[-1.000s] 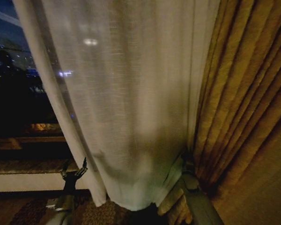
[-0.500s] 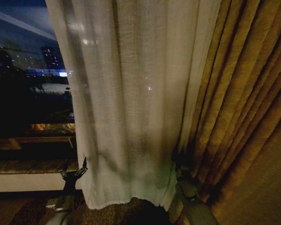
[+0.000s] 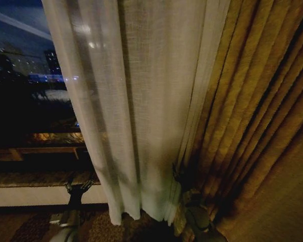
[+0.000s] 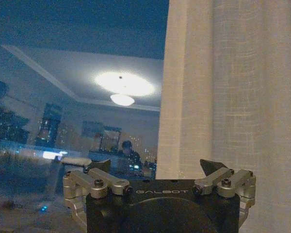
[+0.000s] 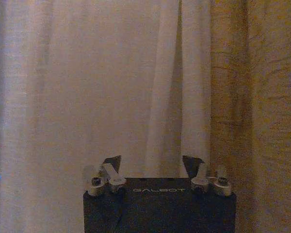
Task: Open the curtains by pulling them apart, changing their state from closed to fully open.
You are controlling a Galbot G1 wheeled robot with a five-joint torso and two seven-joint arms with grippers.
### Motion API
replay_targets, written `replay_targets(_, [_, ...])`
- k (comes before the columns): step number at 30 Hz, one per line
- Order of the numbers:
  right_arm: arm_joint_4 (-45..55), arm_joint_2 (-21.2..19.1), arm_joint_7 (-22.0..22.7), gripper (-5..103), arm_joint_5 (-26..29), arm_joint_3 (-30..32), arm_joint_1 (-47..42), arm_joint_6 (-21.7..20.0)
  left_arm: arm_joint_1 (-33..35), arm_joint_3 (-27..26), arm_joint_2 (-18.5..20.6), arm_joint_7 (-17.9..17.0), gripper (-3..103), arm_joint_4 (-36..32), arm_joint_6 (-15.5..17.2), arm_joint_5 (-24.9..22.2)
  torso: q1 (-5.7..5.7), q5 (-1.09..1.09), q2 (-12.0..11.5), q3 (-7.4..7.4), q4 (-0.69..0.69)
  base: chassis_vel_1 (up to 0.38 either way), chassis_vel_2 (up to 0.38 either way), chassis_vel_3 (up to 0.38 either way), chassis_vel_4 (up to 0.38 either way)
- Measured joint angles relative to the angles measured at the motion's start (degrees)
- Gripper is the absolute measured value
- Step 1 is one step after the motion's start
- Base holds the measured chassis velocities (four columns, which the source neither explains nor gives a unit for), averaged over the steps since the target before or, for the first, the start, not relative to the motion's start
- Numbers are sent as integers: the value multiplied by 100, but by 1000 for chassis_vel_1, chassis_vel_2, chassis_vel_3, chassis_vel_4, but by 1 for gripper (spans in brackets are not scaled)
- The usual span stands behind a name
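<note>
The sheer off-white curtain [image 3: 141, 101] hangs in the middle of the head view, bunched into pleats with its hem near the floor. My right gripper [image 3: 178, 174] is low at the curtain's right hem, beside the golden drape. In the right wrist view this gripper [image 5: 153, 164] stands open, facing the curtain [image 5: 87, 87], with nothing between its fingers. My left gripper [image 3: 80, 182] is low on the left, open, just left of the curtain's edge. The left wrist view has the left gripper [image 4: 156, 167] open before the window glass, with the curtain [image 4: 228, 97] to one side.
Thick golden-brown drapes [image 3: 262, 116] hang to the right of the curtain. A dark window [image 3: 25, 91] with city lights and a low sill [image 3: 35, 150] lies to the left. A ceiling lamp [image 4: 123, 86] is mirrored in the glass. Patterned carpet [image 3: 25, 227] covers the floor.
The curtain has swung and gathered narrower, its lower left edge shifting right from half a second ago. My right gripper has moved left along the hem. The left gripper has stayed put.
</note>
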Motion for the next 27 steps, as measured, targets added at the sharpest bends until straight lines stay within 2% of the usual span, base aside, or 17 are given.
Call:
replay_targets(1, [0,5,1,77,-22,8,-12,6,0,0,0,0,100,0,0,0,0,1,0,0,0,0,0,0,0])
replay_targets(4, [-11,-1,-1,92,-116,44,-26,38,0,0,0,0,100,0,0,0,0,0,0,0,0,0,0,0,0])
replay_targets(5, [-11,-1,-1,92,-116,44,-26,38,0,0,0,0,100,0,0,0,0,0,0,0,0,0,0,0,0])
replay_targets(7, [-41,-10,-9,99,-163,58,-19,54,0,0,0,0,100,0,0,0,0,1,0,0,0,20,9,-26,-21])
replay_targets(15, [-134,43,-66,100,-248,30,55,74,0,0,-1,0,100,0,0,0,0,1,0,0,0,117,94,-99,-107])
replay_targets(27, [-289,115,-177,100,-304,-15,176,158,0,-1,0,0,100,0,0,0,1,1,-1,1,0,271,277,-274,-264])
